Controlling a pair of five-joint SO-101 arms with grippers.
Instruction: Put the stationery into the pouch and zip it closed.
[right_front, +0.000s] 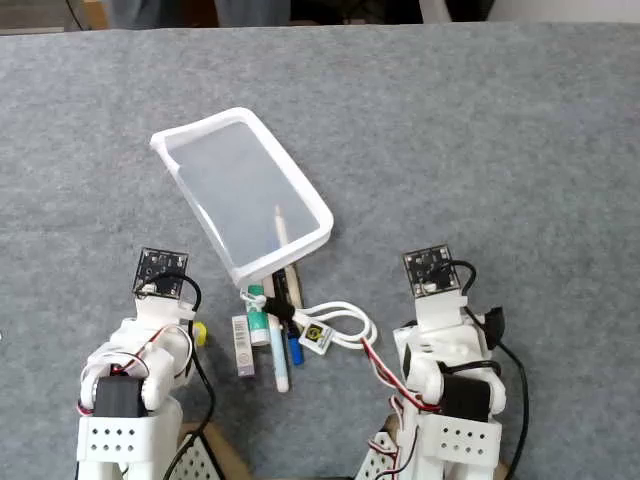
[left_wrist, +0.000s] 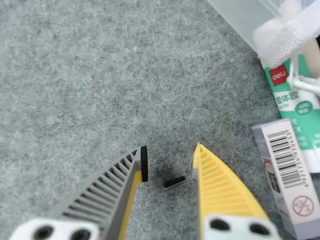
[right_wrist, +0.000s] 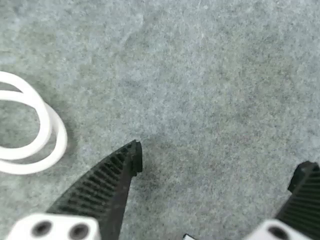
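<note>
A clear mesh pouch (right_front: 243, 190) with a white rim lies tilted in the middle of the grey table, a pencil (right_front: 281, 229) showing inside it. At its near open end lies a cluster of stationery: a green-and-white glue stick (right_front: 259, 315), a boxed eraser (right_front: 243, 346), a white pen (right_front: 279, 358), a blue pen (right_front: 294, 346) and a white cord (right_front: 345, 325) with a tag. My left gripper (left_wrist: 169, 159) is open over bare felt, the glue stick (left_wrist: 292, 97) and eraser box (left_wrist: 290, 175) just beside it. My right gripper (right_wrist: 220, 162) is open above the felt, near the white cord (right_wrist: 30, 125).
Both arm bases (right_front: 135, 400) stand at the near table edge, left and right of the stationery. Grey felt (right_front: 480, 130) covers the table with free room to the right and far side. A small black scrap (left_wrist: 174, 182) lies between the left fingers.
</note>
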